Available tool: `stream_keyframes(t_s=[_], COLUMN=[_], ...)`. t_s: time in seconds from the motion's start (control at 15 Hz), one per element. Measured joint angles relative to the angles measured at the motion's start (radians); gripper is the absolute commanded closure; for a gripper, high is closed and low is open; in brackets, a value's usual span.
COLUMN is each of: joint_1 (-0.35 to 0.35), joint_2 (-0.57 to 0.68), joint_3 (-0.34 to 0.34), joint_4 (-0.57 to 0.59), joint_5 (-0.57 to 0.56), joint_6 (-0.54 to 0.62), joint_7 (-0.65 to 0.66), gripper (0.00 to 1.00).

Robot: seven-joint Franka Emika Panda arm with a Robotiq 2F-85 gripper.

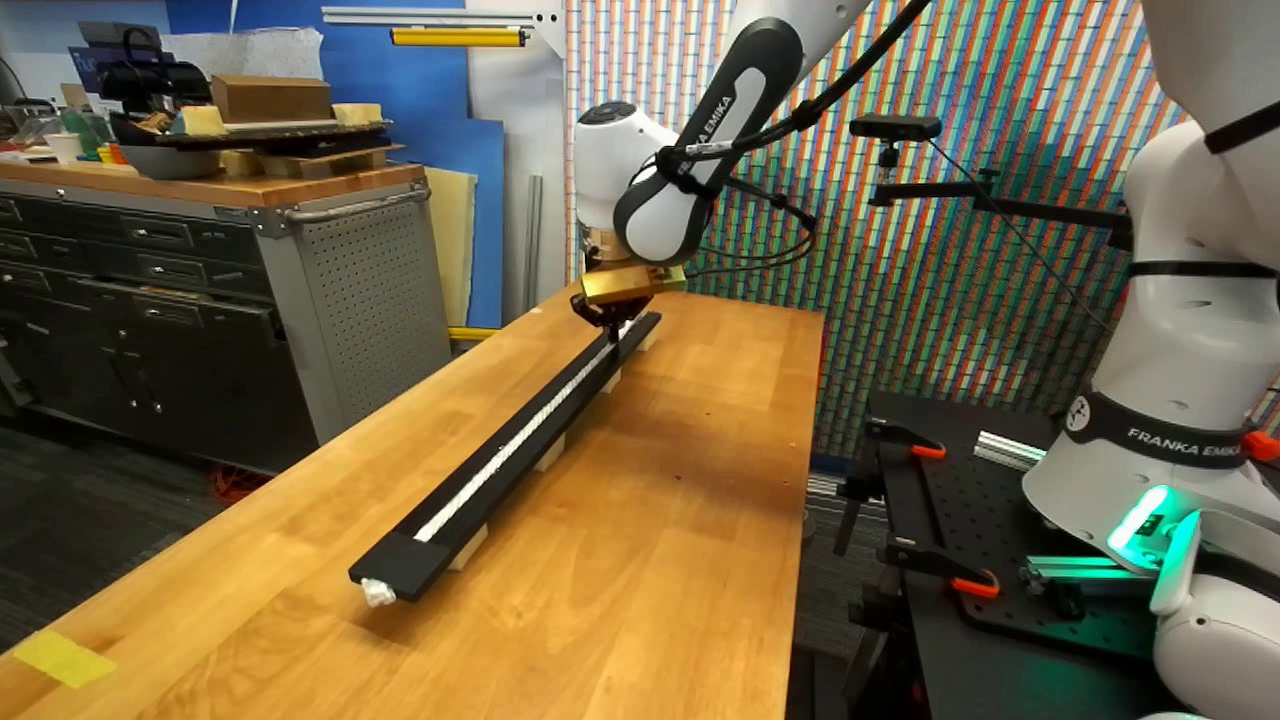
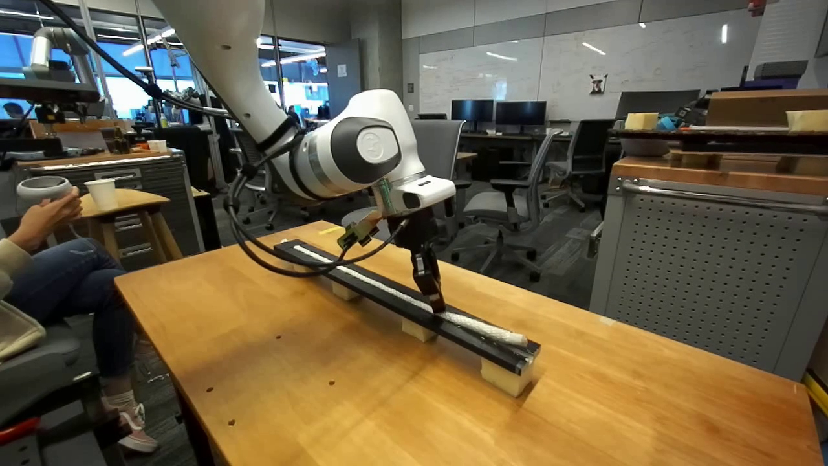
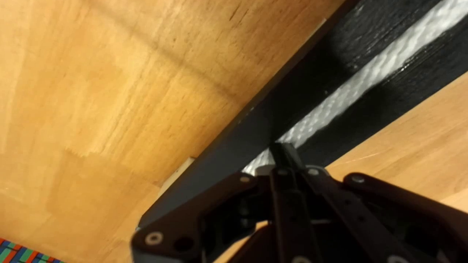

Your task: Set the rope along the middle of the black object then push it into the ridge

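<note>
The black object (image 1: 395, 562) is a long bar raised above the wooden table on small blocks. The white rope (image 2: 482, 327) runs lengthwise along its middle in both exterior views. From the gripper toward the bar's end by the cabinet, the rope looks thicker and stands proud; on the opposite stretch it appears thinner and lower. The ridge lies beneath the rope and is mostly hidden. My gripper (image 3: 283, 146) is shut, nothing between its fingers, tips pointing down onto the rope (image 3: 343, 96). In an exterior view the gripper (image 2: 439, 308) seems to touch the rope from above; exact contact is hard to tell.
Pale wooden blocks (image 2: 506, 377) prop up the bar. Yellow tape (image 1: 65, 657) marks a table corner. Arm cables (image 2: 278, 268) loop low over the bar. A grey cabinet (image 2: 718, 265) stands beyond the table, and a person (image 2: 71, 285) sits off its opposite side.
</note>
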Motion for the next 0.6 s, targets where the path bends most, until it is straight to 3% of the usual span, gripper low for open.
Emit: stream_keyframes(t_s=[0.6], joint_1=[0.0], joint_2=[-0.001], joint_3=[-0.003], joint_4=[0.011], joint_5=[0.0], joint_6=[0.008], joint_7=[0.029], gripper=[1.0])
